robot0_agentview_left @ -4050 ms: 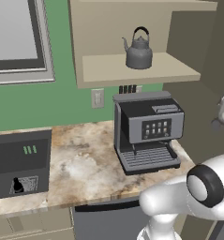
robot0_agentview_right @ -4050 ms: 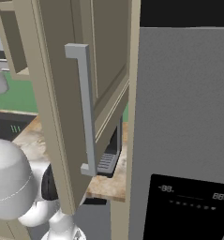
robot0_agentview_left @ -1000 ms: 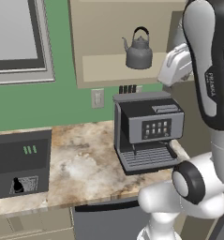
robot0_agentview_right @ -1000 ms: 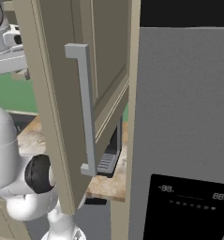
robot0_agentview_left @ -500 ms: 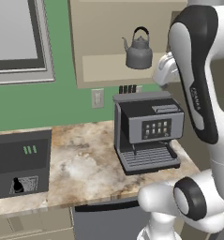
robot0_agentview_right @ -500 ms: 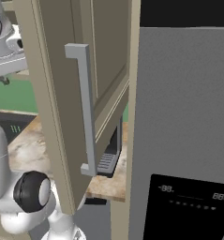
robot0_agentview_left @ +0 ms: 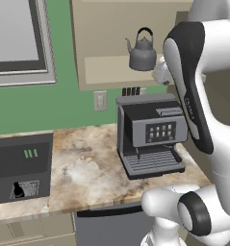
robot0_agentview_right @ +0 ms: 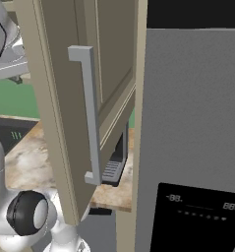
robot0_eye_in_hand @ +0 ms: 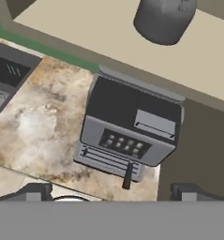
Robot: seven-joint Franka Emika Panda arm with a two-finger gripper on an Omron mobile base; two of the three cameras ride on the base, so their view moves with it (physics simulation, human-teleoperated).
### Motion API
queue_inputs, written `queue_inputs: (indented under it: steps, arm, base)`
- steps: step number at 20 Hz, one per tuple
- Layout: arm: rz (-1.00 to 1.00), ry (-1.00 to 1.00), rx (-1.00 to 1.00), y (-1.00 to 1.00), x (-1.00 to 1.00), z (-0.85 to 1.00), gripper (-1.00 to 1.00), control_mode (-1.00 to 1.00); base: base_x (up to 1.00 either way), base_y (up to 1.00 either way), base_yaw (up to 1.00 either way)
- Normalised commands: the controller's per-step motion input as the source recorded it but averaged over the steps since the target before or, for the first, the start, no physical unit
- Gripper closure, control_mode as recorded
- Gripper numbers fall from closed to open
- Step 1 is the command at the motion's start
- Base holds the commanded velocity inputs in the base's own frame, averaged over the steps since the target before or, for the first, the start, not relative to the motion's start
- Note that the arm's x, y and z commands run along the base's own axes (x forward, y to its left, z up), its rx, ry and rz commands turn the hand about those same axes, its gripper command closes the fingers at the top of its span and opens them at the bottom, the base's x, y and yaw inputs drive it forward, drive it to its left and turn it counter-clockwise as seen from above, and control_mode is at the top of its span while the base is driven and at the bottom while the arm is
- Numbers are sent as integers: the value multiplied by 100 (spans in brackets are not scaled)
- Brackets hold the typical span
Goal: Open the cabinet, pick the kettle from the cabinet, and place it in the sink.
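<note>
Compared with half a second earlier, the arm has swung further left in the left base view, its forearm now covering the right part of the open cabinet (robot0_agentview_left: pixel 111 43) beside the kettle (robot0_agentview_left: pixel 142 50). Left base view: the kettle stands upright on the cabinet shelf, directly above the coffee machine (robot0_agentview_left: pixel 151 134), which rests on the marbled worktop (robot0_agentview_left: pixel 83 168); the wrist sits just right of the kettle, apart from it. Right base view: the cabinet door (robot0_agentview_right: pixel 74 98) stands swung open, its vertical bar handle (robot0_agentview_right: pixel 89 113) facing the camera, next to a grey refrigerator (robot0_agentview_right: pixel 192 128). Hand view: the end effector (robot0_eye_in_hand: pixel 108 192) is released, its fingertips (robot0_eye_in_hand: pixel 36 191) spread wide and holding nothing; the kettle's dark body appears at the upper edge on the shelf, the coffee machine below it.
</note>
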Motion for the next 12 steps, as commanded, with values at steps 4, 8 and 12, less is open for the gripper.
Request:
queue_inputs:
  steps: [4,8,12]
  arm:
    - [-13,-16,2,-10,30,0,-100,-100]
    - [-13,-14,2,-10,36,3,-100,-100]
    - [-12,-9,4,-4,39,9,-100,-100]
  base:
    - [0,0,0]
    - [0,0,0]
    - [0,0,0]
